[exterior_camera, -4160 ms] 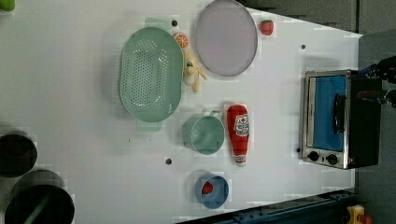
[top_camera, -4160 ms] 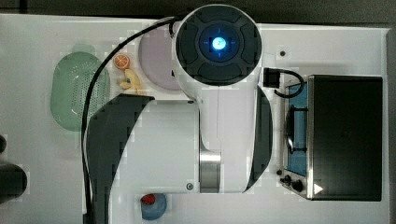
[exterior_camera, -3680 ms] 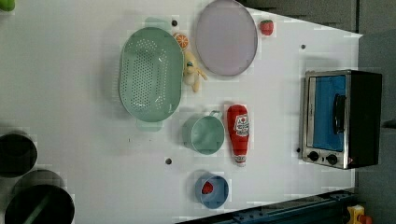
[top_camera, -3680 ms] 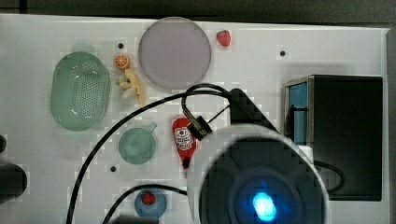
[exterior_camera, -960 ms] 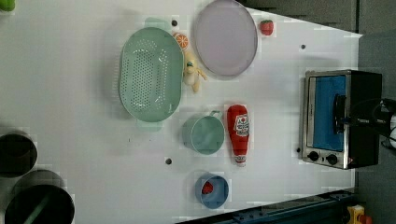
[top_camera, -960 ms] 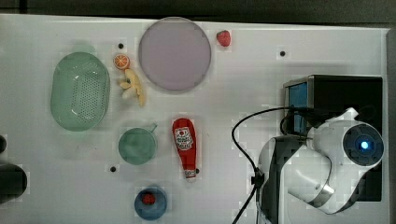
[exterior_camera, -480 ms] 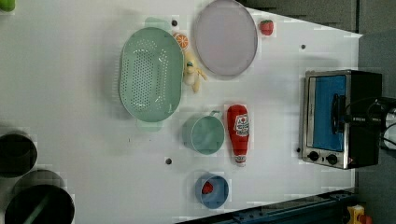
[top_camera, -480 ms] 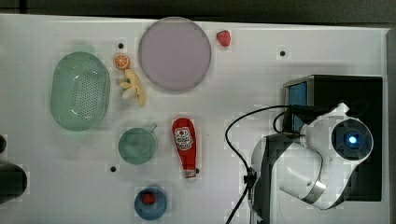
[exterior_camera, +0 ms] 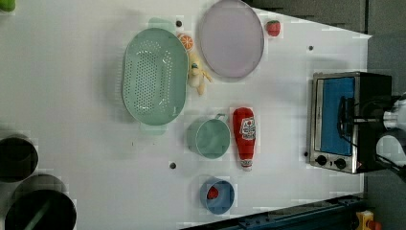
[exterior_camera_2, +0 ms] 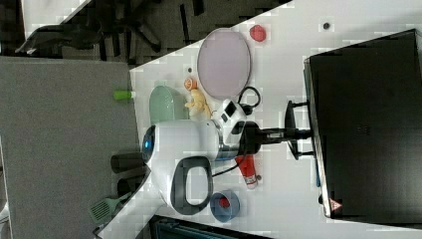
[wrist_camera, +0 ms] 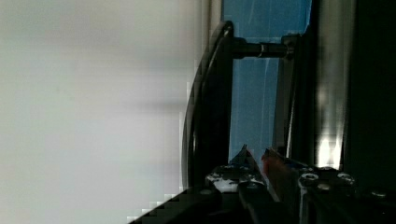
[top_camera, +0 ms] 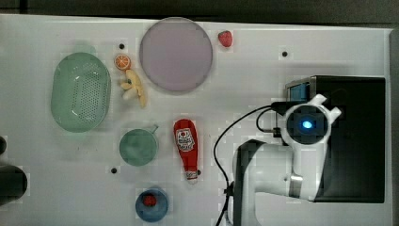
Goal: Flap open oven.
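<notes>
The oven (top_camera: 353,141) stands at the top view's right, black-topped, with its blue glass door (exterior_camera: 337,96) flat against the silver frame. In the right view my gripper (exterior_camera_2: 296,133) reaches from the white arm across the door's black bar handle (exterior_camera_2: 289,114). The wrist view has that handle (wrist_camera: 210,93) running down to the left of my dark fingers, with the gripper (wrist_camera: 233,186) shut beside it and the blue glass just behind. In the top view my wrist (top_camera: 307,125) hangs over the oven's front edge and hides the handle.
A ketchup bottle (top_camera: 186,148), a green cup (top_camera: 138,147) and a blue bowl (top_camera: 151,203) lie at the top view's middle. A purple plate (top_camera: 176,54), a green colander (top_camera: 80,92) and small toy foods sit further left. My black cable (top_camera: 226,136) loops beside the arm.
My wrist has shifted toward the top view's left, from over the oven's top to over its front edge. The jaws hold the same width. The door looks unchanged.
</notes>
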Motion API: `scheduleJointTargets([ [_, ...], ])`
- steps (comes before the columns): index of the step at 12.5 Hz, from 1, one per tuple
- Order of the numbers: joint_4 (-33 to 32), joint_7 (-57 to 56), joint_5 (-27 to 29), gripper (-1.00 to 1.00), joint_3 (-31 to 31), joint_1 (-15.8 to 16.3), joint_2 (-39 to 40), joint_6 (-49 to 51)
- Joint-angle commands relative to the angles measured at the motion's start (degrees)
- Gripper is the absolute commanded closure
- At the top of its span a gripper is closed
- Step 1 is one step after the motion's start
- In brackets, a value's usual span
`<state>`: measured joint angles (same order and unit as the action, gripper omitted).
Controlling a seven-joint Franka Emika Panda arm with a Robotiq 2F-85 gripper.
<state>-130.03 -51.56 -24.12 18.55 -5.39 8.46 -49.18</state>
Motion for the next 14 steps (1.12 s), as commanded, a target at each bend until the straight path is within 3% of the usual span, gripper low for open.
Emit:
scheduleJointTargets([
  [1,-0.9,10.2,-4.6,0.65,-4.3,3.0,1.7,1.0],
  [10,1.6,44.9,-25.5,0.65,-10.3,10.4,14.9,6.7],
  [14,4.5,55.3,-28.1,0.65,-10.7,13.5,23.2,6.4],
])
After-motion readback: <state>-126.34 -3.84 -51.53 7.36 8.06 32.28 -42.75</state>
